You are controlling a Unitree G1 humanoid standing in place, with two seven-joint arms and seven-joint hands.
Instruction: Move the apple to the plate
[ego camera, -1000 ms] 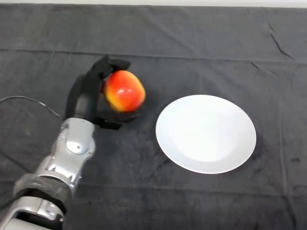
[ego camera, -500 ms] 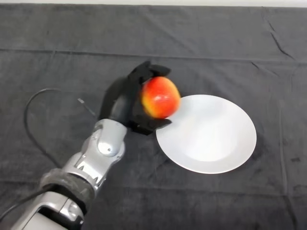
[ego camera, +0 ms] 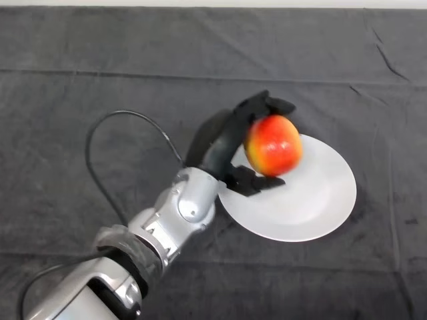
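Hand (ego camera: 230,143) curls around apple (ego camera: 272,145) over plate (ego camera: 320,207).

The apple (ego camera: 272,145) is bright red, shading to yellow along its left side and lower edge, with a small pale shine near the top. The plate (ego camera: 320,200) is plain white, unpatterned. The hand (ego camera: 230,143) is black, on a silver-grey arm (ego camera: 180,210). The cloth (ego camera: 80,100) over the counter is dark charcoal grey, unpatterned.
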